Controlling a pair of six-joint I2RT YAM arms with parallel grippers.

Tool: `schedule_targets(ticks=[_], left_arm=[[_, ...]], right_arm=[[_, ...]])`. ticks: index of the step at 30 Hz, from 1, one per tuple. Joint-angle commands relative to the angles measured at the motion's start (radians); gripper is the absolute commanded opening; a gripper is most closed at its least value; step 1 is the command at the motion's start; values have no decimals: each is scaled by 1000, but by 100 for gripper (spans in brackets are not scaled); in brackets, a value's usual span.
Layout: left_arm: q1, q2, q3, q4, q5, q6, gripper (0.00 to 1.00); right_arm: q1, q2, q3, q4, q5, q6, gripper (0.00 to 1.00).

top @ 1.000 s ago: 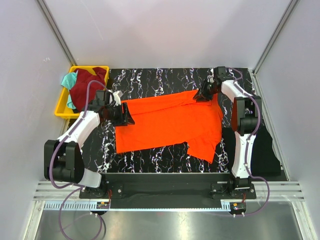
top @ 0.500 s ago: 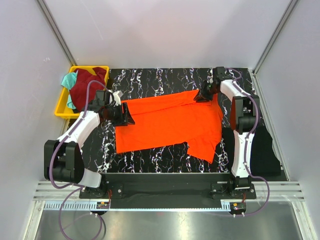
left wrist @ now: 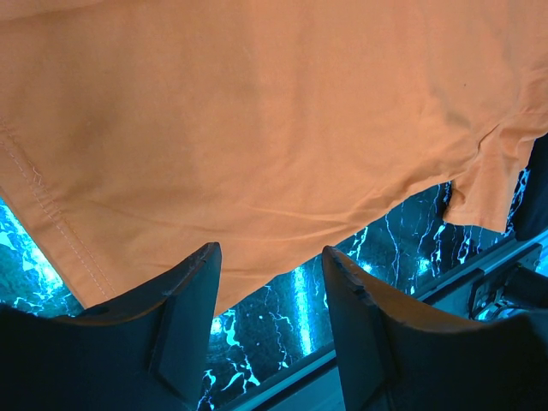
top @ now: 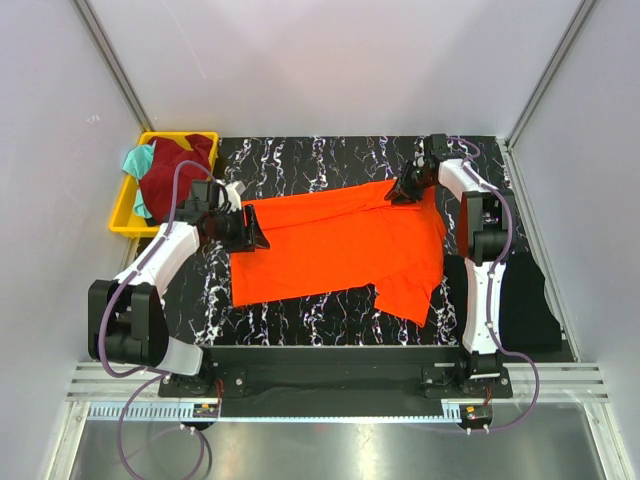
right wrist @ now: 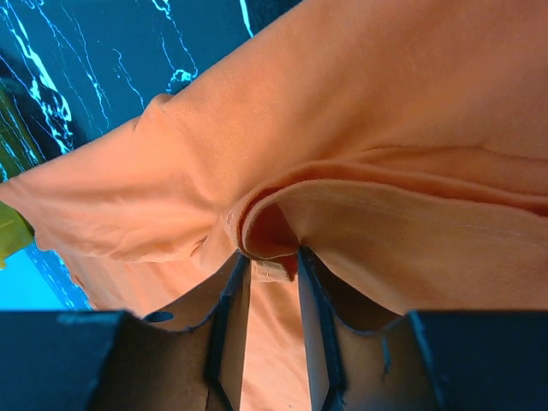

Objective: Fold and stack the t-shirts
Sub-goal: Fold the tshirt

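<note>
Black marbled table top (top: 330, 160) fills my overhead view, and the bright orange cloth t-shirt (top: 340, 245) lies spread across its middle, one sleeve trailing toward five o'clock. Over the last second almost nothing has moved: the shirt's outline is the same, the left gripper (top: 250, 230) has stayed at the nine o'clock hem, and only the right arm has shifted a touch at one o'clock. My left wrist camera shows its fingers (left wrist: 184, 300) spread, bare table between them and the hem just past the tips. The right gripper (right wrist: 272, 257) is closing around a raised fold of the orange cloth near the collar. I judge the first fold is already under way; I need the left side gripped before lifting. The dark maroon t-shirt (top: 175, 170) and teal t-shirt (top: 137, 160) wait in the yellow plastic bin (top: 122, 215) at ten o'clock.
</note>
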Motion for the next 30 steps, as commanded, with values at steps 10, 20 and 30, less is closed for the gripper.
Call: schedule_targets(ticks=[10, 20, 30], left_arm=[[8, -25, -2, 41, 23, 17, 56], [16, -16, -25, 68, 34, 14, 56], [20, -19, -36, 78, 46, 14, 56]], right_arm=[[9, -37, -5, 5, -50, 104, 15], [17, -184, -226, 5, -15, 453, 0], [49, -275, -376, 14, 53, 603, 0]])
